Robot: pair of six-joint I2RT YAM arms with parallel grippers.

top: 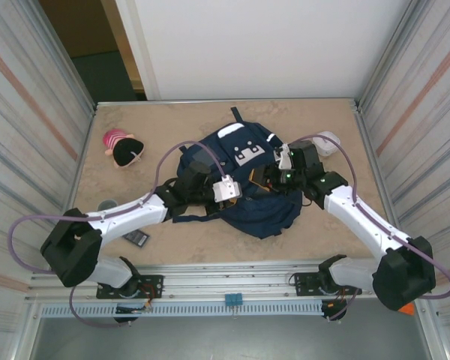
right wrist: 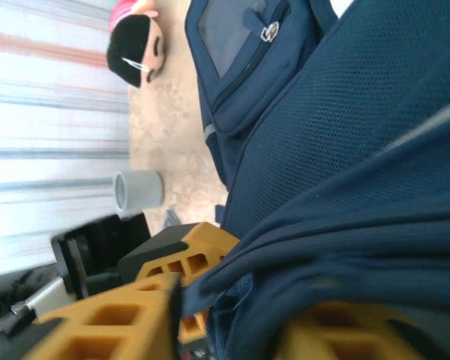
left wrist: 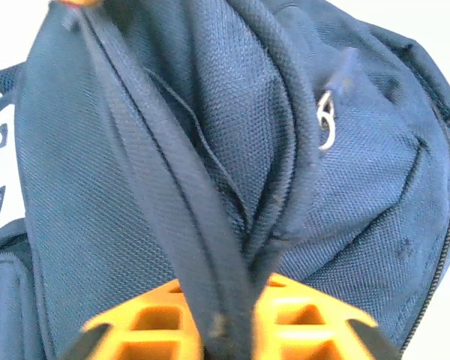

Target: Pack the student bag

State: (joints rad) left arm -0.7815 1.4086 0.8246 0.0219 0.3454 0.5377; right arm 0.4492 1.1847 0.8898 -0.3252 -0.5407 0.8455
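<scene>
Top external view: the student bag (top: 244,161) lies in the middle of the table (top: 157,124), with bare surface along the far edge and on the left, where a plush toy (top: 122,148) sits near the side wall (top: 52,112). Both arms reach the bag's near side. Left wrist view shows the left gripper (left wrist: 225,330) clamped tight on the bag's strap (left wrist: 172,187). Right wrist view shows the right gripper (right wrist: 225,330) partly parted, with bag cloth between its fingers and a grey cup (right wrist: 139,189) off to the left.

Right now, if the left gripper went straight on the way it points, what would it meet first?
The student bag. The left gripper is shut on a dark band of it, and navy fabric lies right ahead, so it would likely press straight into the bag.
</scene>
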